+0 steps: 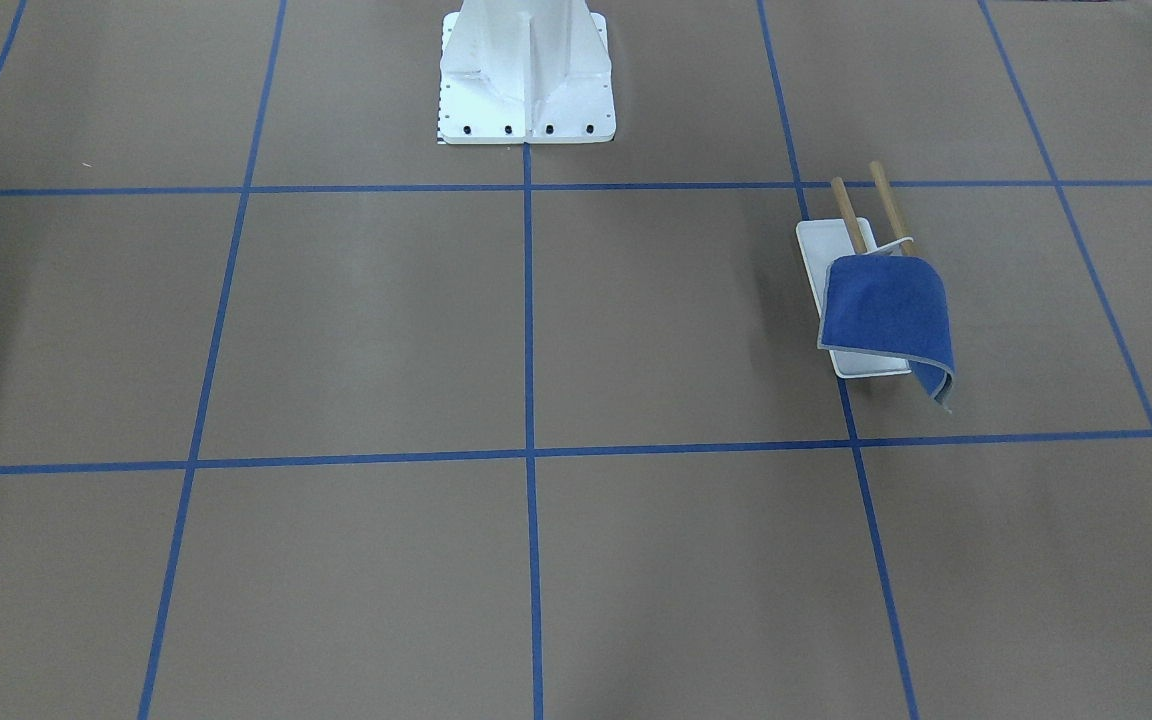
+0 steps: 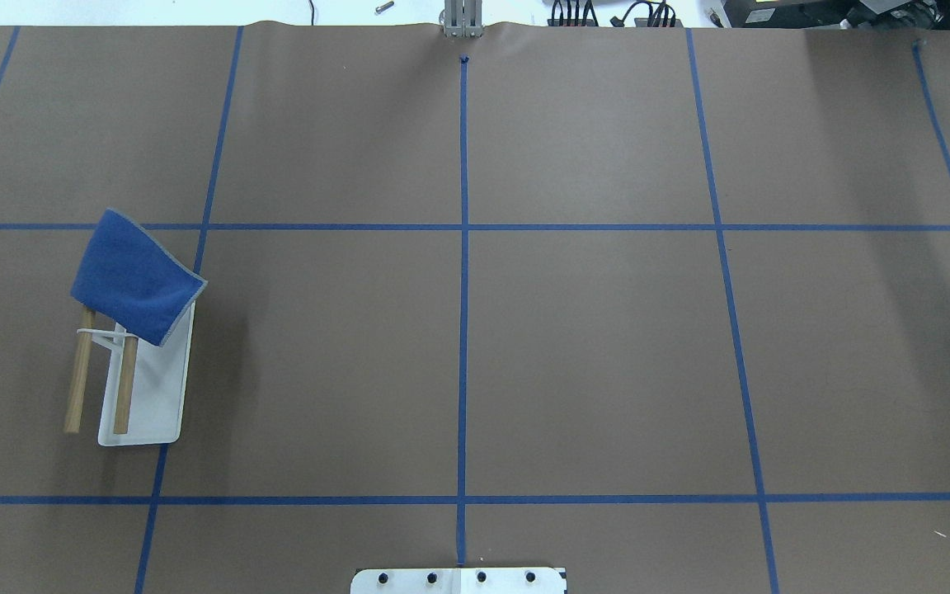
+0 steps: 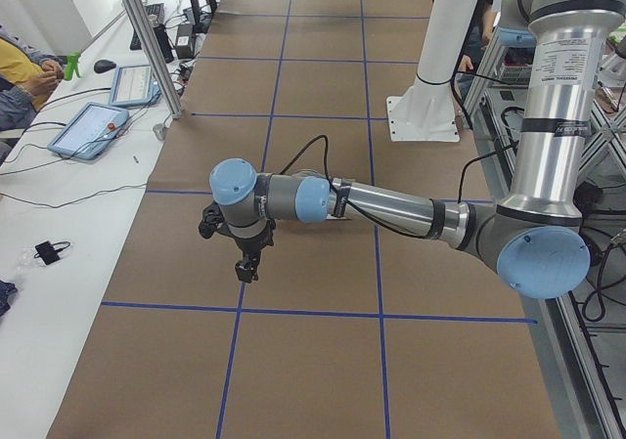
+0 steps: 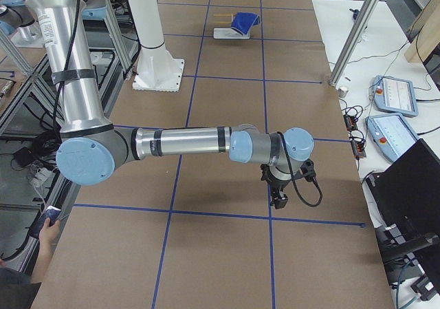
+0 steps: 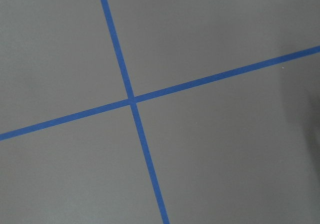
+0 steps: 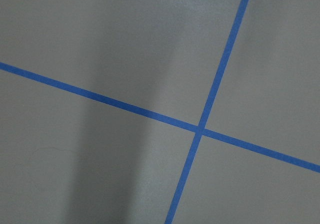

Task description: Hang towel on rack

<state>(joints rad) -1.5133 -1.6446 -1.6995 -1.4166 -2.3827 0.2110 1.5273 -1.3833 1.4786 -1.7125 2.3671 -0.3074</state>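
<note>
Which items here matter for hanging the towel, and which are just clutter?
Job:
- towel, draped over one end of the rack
- rack

Lying about:
- white pedestal
- blue tape grid
- teach pendants
- computer mouse

overhead: behind, down | front: opposite, steep | both share rack (image 1: pixel 826 255)

Silver tube links, grey joint housings, pale-blue round caps on left arm (image 3: pixel 381 207) and right arm (image 4: pixel 185 142). Black bands round upright tubes. Black cable looped at each wrist. Small black left gripper (image 3: pixel 246 271), right gripper (image 4: pixel 279 200). White pedestal (image 1: pixel 526 90), black bolts along flange.
</note>
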